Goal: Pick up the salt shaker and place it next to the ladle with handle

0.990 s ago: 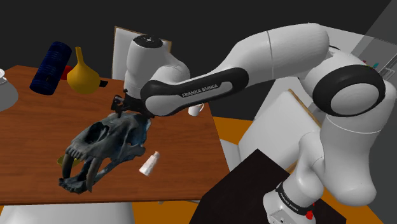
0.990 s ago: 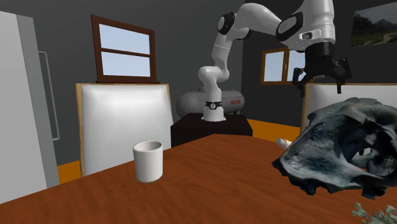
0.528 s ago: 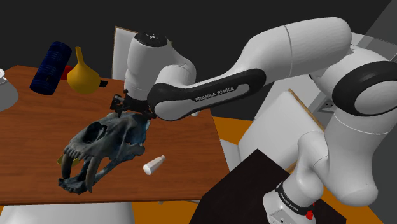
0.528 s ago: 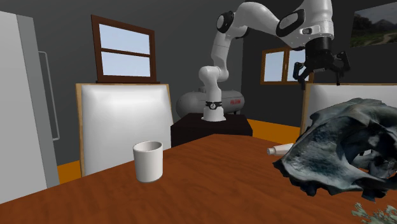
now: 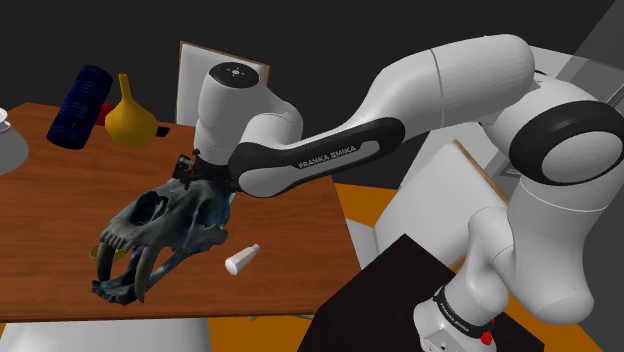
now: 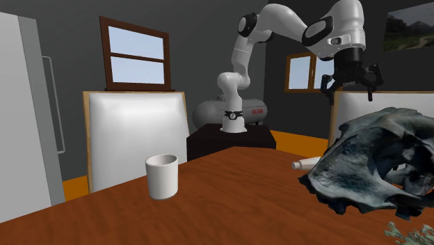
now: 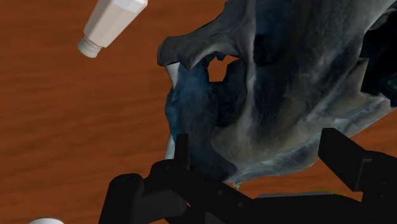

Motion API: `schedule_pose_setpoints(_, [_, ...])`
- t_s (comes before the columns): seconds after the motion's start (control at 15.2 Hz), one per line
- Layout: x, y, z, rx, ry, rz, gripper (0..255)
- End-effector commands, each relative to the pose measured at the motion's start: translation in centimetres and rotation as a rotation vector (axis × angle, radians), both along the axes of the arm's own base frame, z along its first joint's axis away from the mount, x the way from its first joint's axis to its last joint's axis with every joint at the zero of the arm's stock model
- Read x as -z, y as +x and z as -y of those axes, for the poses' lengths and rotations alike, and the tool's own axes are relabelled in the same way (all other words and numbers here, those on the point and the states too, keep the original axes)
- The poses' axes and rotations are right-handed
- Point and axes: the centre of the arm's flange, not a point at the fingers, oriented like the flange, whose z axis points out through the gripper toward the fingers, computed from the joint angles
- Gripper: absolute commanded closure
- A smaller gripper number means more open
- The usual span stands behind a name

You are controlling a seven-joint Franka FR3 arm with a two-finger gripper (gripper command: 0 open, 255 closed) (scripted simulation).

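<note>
Salt shaker [image 5: 241, 261] on its side on table [image 5: 292, 218], just beside skull [image 5: 165, 228].

Dark skull [image 5: 165, 228], white cup [image 6: 162, 177]

flat even light, faint shadows (soft-edged) — dim, dark background

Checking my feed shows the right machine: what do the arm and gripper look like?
The arm is glossy white with dark joints; a black band on the forearm reads FRANKA EMIKA in white. The gripper is all black, two-fingered. A red spot sits at the base.
</note>
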Motion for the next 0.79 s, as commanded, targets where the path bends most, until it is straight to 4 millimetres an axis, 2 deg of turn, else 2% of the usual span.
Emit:
schedule_pose_setpoints(0.0, [0.02,0.0,0.0,0.0,0.0,0.0,0])
schedule_pose_setpoints(0.13, [0.01,0.0,0.0,0.0,0.0,0.0,0])
schedule_pose_setpoints(0.2, [0.01,0.0,0.0,0.0,0.0,0.0,255])
schedule_pose_setpoints(0.73, [0.01,0.0,0.0,0.0,0.0,0.0,255])
